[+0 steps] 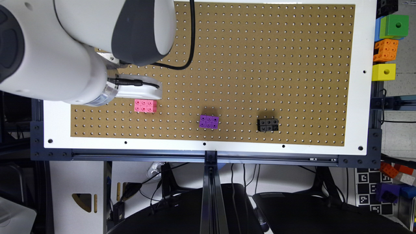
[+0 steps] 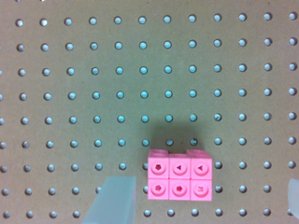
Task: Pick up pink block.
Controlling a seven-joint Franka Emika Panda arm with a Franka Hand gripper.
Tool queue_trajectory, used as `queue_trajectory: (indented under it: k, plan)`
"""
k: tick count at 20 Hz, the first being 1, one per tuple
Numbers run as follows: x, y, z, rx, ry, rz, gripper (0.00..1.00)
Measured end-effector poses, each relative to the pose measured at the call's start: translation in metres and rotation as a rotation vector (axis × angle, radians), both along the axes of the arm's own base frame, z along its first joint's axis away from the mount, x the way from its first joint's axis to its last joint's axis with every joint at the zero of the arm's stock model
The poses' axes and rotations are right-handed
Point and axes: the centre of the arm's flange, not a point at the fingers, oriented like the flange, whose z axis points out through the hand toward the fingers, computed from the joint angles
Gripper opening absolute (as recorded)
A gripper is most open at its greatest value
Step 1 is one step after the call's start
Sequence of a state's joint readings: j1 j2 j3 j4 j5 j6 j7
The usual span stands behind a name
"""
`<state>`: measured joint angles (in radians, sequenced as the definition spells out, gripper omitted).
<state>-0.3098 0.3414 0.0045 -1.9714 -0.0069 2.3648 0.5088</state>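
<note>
— Closest to the lens in the exterior view is the arm (image 1: 48,48) itself, big white and grey shells filling the upper left, with a black cable (image 1: 191,35) looping off it over the board.

— And the gripper?

— Gripper (image 1: 143,89) shows as a white part just past the wrist, hanging over the pegboard (image 1: 260,48) directly on the far side of the pink block (image 1: 145,106). In the wrist view two pale, blurred fingertips (image 2: 114,200) stand wide apart, one at each side of the frame, so the jaws are spread and pinch nothing.

— Where is the pink block, exactly?

— Flat on the brown pegboard, toward the exterior view's left and near the board's front edge. In the wrist view the pink block (image 2: 180,175) lies between the two fingertips, nearer to one of them; I cannot tell whether that one touches it. Six cubes, two rows of three, holes facing up, a dark shadow just beyond it.

— What else, going rightward?

— A purple block (image 1: 209,122) of the same build, well apart from the pink one. Then a black block (image 1: 267,124) further right, again apart. All three sit in a loose row along the front of the board.

— And off the board?

— At the far right edge, beyond the white frame (image 1: 362,81), a stack of coloured cubes: a green cube (image 1: 395,26), an orange block (image 1: 385,49) and a yellow cube (image 1: 384,71).
</note>
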Motion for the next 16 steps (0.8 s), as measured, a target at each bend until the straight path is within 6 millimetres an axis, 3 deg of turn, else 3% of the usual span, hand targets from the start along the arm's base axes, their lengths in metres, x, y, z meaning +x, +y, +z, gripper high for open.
queue_trajectory:
  k: [16]
  plan:
    - [0.018, -0.009, -0.049, 0.003, 0.006, -0.003, 1.00]
